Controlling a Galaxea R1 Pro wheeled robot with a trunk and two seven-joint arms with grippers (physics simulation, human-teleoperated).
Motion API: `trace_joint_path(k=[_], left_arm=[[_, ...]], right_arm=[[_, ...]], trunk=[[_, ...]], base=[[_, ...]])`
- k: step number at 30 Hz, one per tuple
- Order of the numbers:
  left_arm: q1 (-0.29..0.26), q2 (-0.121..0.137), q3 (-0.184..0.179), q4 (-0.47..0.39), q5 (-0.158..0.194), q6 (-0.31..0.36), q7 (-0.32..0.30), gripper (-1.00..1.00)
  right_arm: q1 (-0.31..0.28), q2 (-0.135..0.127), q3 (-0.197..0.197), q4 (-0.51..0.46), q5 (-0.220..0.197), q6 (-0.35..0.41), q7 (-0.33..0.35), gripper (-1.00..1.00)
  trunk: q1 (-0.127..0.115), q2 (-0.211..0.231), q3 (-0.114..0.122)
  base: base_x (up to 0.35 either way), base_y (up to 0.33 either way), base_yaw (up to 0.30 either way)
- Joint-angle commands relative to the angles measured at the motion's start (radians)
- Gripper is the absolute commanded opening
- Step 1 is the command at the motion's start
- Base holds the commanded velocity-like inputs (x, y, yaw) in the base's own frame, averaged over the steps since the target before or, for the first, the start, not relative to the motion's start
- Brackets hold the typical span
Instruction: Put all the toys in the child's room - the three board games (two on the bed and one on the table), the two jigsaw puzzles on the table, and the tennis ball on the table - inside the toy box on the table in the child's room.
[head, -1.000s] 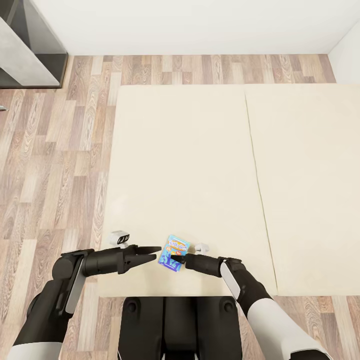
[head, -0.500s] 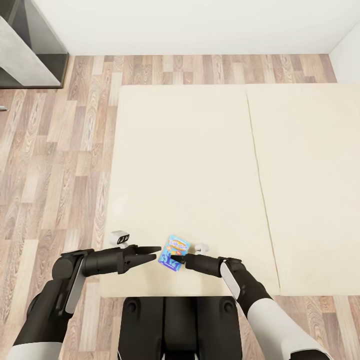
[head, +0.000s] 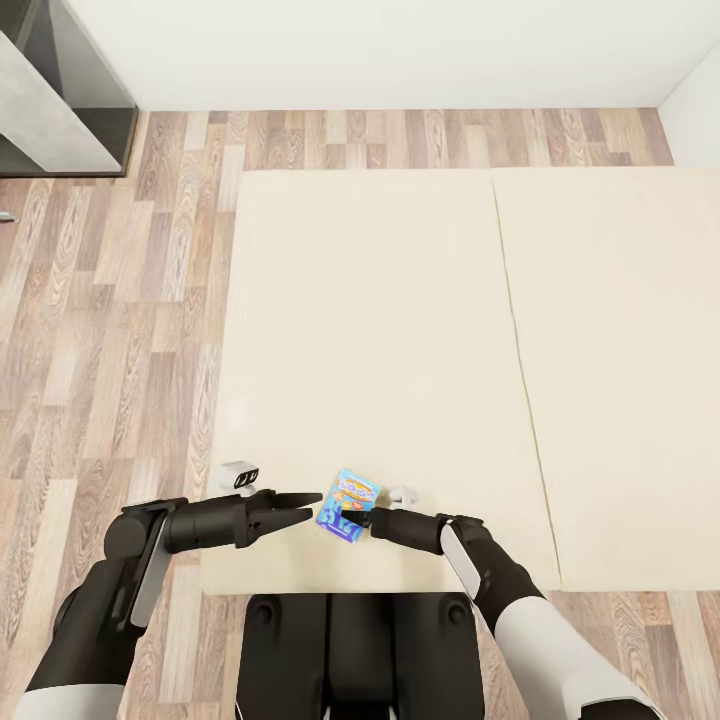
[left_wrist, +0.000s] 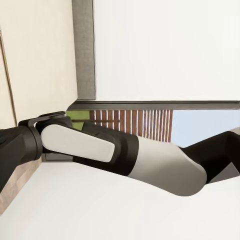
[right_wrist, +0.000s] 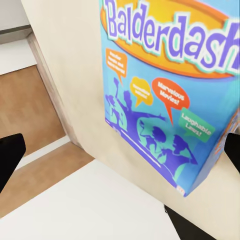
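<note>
One blue board game (head: 349, 505) lay near the bed's (head: 380, 330) near edge, unmoved since before. The right end effector (head: 352, 518) was positioned against it, grip indeterminable; the left end effector (head: 308, 507) was spread beside it.

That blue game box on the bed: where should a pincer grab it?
The blue game box lies flat near the bed's front edge. It is thin, so pinching across its narrow width from above, or by one edge from the right pincer's side, seems best.
</note>
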Motion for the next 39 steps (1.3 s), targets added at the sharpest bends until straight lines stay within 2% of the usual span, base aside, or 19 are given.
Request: trace_joint_path(k=[1, 18, 24, 35, 39], left_arm=[[0.000, 0.000, 0.000, 0.000, 0.000, 0.011, -0.004, 1.00], [0.000, 0.001, 0.000, 0.000, 0.000, 0.011, -0.004, 1.00], [0.000, 0.001, 0.000, 0.000, 0.000, 0.011, -0.005, 1.00], [0.000, 0.001, 0.001, 0.000, 0.000, 0.011, -0.008, 1.00], [0.000, 0.001, 0.000, 0.000, 0.000, 0.011, -0.008, 1.00]], right_arm=[[0.000, -0.001, 0.001, -0.001, -0.008, 0.009, -0.002, 1.00], [0.000, -0.003, 0.000, 0.002, -0.008, 0.018, -0.010, 1.00], [-0.007, -0.005, 0.000, 0.001, -0.007, 0.052, -0.017, 1.00], [-0.053, -0.005, -0.001, -0.001, -0.005, 0.068, -0.040, 1.00], [-0.079, -0.004, 0.000, 0.000, -0.005, 0.070, -0.089, 1.00]], trunk=[[0.001, -0.001, -0.001], [0.001, -0.001, -0.001], [0.001, -0.001, -0.001], [0.001, -0.001, -0.001], [0.001, -0.001, -0.001]], base=[[0.000, 0.000, 0.000], [0.000, 0.000, 0.000], [0.000, 0.000, 0.000], [0.000, 0.000, 0.000], [0.000, 0.000, 0.000]])
